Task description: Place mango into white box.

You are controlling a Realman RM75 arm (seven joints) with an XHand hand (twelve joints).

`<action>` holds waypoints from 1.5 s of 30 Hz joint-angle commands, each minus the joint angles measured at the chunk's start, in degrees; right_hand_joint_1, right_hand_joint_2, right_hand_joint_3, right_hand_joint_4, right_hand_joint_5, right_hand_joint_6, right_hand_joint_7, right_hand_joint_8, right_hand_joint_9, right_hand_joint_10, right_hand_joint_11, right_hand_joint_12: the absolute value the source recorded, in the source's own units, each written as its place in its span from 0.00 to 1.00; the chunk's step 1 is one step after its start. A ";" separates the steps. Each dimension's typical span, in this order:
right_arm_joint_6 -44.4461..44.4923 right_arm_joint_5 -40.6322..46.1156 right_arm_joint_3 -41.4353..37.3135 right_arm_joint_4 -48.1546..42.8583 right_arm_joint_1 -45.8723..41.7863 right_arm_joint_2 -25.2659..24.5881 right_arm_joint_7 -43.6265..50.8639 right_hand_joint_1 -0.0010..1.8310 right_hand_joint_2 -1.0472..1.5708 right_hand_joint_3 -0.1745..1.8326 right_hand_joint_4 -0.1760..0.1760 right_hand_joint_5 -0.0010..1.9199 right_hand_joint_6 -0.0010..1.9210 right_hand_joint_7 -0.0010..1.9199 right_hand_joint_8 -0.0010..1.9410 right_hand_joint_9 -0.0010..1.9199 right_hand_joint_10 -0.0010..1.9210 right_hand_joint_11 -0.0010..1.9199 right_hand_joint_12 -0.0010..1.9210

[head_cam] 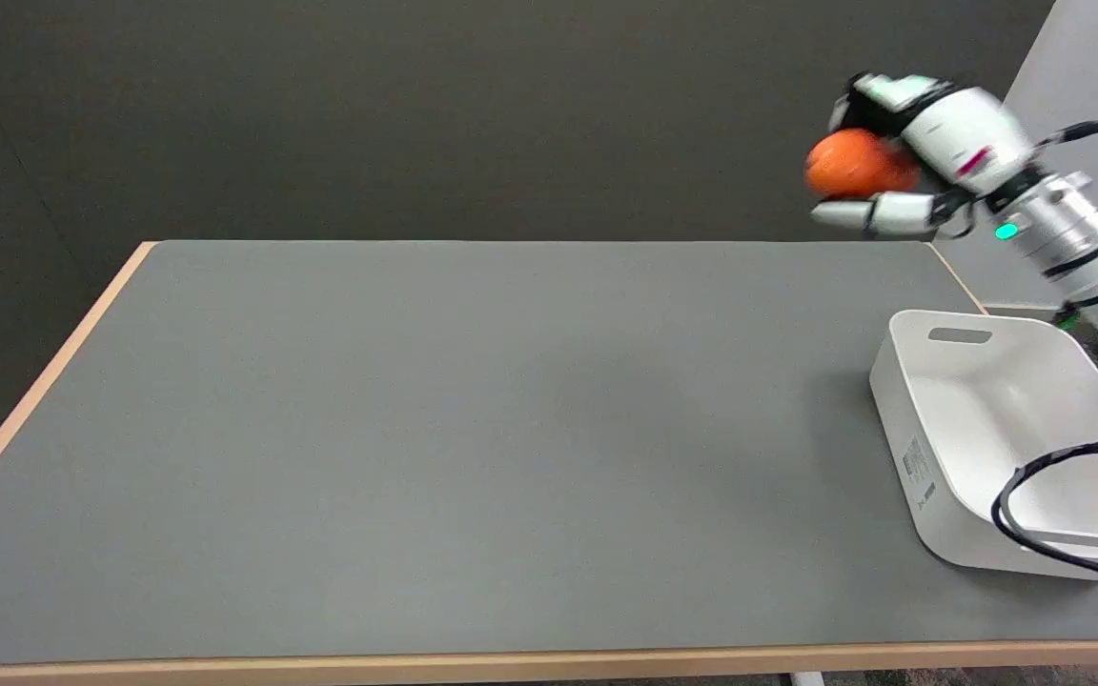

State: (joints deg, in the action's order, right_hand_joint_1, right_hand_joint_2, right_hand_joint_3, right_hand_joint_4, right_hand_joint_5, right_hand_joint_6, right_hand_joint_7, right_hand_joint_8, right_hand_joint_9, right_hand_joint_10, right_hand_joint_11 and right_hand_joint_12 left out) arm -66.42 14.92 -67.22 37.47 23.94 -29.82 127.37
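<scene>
My right hand (921, 152) is raised high at the upper right, well above the table's far right corner. It grips an orange-red mango (852, 164), with fingers above and below the fruit. The white box (921, 467) sits on the table at the right edge, below and slightly to the right of the hand. Its inside looks bare, and a slot handle shows in its far wall. The hand and mango are slightly blurred.
The grey table (435, 429) with a light wooden rim fills most of the view. A black cable (1035, 534) loops over the box's near right corner. A dark wall stands behind the table.
</scene>
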 commanded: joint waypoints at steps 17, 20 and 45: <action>32.28 -11.91 -70.19 58.99 -54.86 -49.34 -3.30 0.63 0.87 0.19 0.17 0.26 0.84 0.40 0.77 0.41 0.77 0.29 1.00; 32.86 -12.03 -73.17 60.28 -55.10 -54.06 -3.30 0.63 0.86 0.19 0.17 0.26 0.84 0.41 0.77 0.41 0.77 0.29 1.00; 44.48 -18.86 -64.16 49.00 -52.77 -45.01 -3.30 0.63 0.86 0.21 0.21 0.27 0.84 0.41 0.76 0.42 0.78 0.29 1.00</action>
State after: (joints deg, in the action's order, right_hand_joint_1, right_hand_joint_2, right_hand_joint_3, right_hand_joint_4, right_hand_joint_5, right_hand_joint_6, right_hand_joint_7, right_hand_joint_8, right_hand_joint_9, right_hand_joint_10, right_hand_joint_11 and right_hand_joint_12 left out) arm -29.78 0.94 -140.27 91.59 -27.39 -79.60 124.21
